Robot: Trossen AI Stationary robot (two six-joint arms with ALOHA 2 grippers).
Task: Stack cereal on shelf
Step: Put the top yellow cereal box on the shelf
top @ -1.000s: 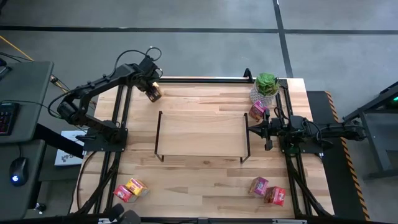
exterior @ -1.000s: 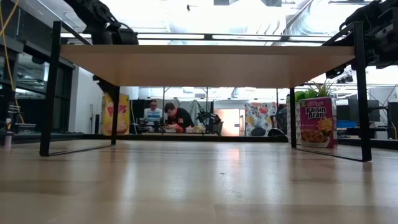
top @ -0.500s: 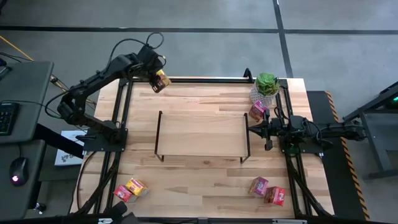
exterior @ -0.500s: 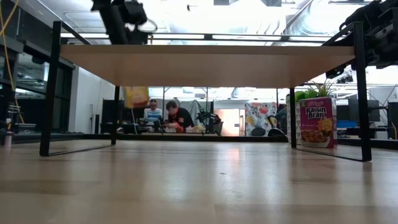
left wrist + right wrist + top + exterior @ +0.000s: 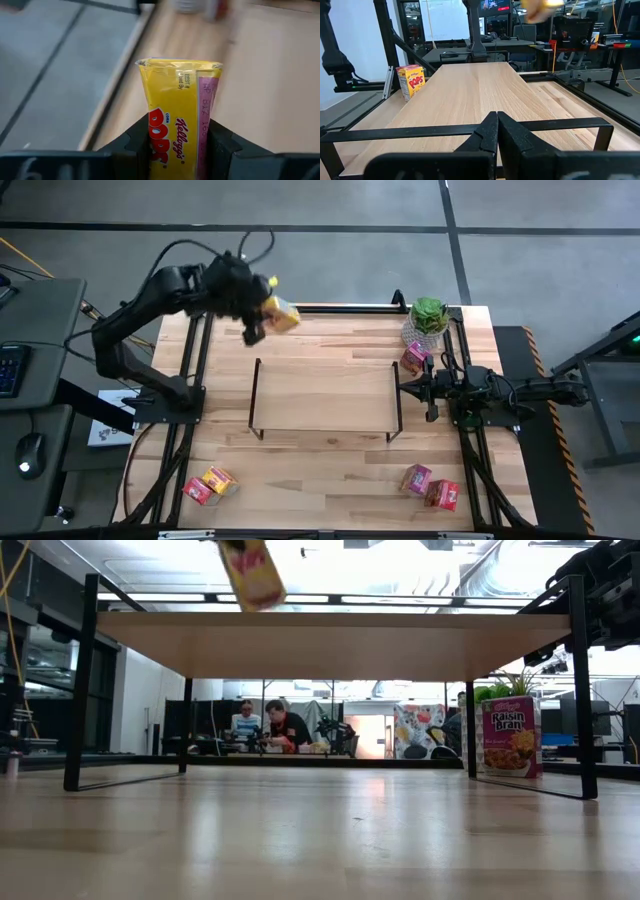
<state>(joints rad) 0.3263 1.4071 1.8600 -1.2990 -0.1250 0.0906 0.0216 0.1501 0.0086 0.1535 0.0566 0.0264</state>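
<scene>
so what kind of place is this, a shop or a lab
Most likely a robotics lab or workshop, not a shop. Two robot arms are bolted to a wooden table on a bare concrete floor, people sit at desks beyond it, and exposed ducting runs along the ceiling.

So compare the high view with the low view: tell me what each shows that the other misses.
Only the high view shows the left end effector and four boxes along the table's near edge. Only the low view shows people in the room behind. Both show the waiting right end effector at the shelf's right end, the lifted yellow box, the shelf, the magenta box and the plant.
</scene>
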